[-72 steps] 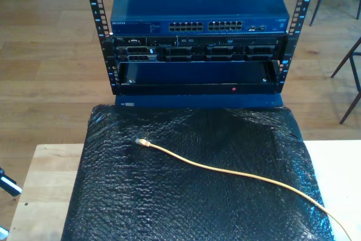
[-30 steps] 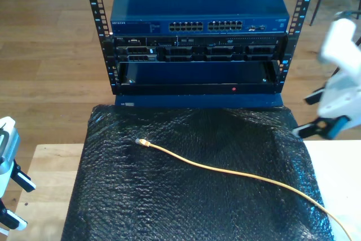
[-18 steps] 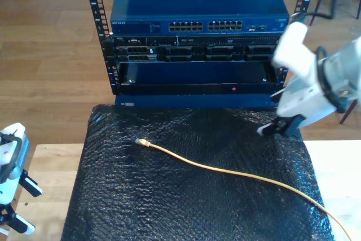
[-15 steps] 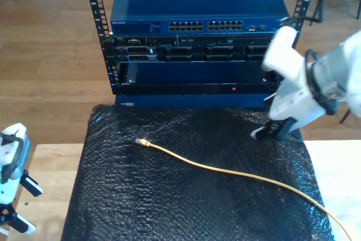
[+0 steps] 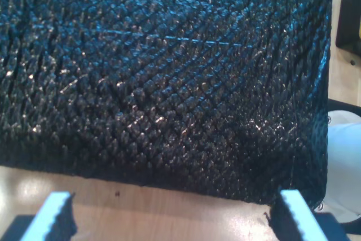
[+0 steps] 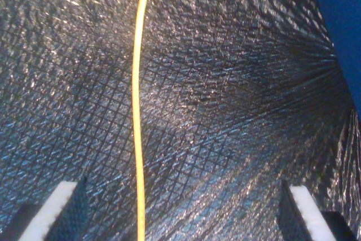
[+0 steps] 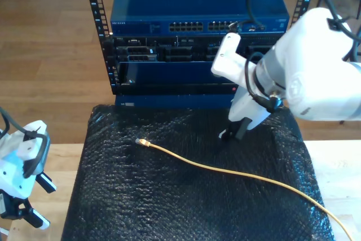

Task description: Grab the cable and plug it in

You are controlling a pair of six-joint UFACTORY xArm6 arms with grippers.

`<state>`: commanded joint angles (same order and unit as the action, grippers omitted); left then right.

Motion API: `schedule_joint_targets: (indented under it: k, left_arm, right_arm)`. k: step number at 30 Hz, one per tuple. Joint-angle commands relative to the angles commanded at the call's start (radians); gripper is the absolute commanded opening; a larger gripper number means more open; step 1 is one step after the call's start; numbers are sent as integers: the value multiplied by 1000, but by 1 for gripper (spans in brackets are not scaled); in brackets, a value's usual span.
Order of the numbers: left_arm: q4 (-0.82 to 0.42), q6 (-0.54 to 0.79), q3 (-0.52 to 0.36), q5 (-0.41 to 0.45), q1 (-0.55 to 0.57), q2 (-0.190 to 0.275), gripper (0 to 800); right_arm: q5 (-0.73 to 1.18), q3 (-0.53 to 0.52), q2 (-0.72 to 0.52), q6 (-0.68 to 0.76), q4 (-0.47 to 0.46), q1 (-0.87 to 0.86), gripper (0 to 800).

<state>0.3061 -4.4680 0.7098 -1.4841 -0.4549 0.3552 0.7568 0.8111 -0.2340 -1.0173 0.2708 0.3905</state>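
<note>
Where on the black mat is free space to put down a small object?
Free: the black bubble-wrap mat in front of the thin yellow-orange cable, and the strip between the cable's plug and the blue equipment rack. Crowded: under my second claw.

Thin yellow-orange cable slack and loose across black mat, clear plug toward exterior view's left.

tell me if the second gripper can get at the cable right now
Probably yes: my second gripper hangs open over the black mat, the cable runs bare between its fingers, nothing covering it.
</note>
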Motion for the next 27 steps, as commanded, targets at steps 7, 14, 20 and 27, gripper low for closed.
schedule_joint_targets:
  k: [7,14,20,27]
  left_arm:
    - [3,-25,-9,26,0,-2,800]
    - [3,-80,-21,77,3,-3,800]
    - [3,-104,-12,109,0,-34,800]
    - [2,-124,9,117,-2,-34,800]
  right_arm:
    - [-6,40,83,135,-146,75,798]
    - [-29,133,218,230,-199,161,798]
    - [-29,239,347,281,-201,221,797]
    - [-29,331,442,341,-222,262,796]
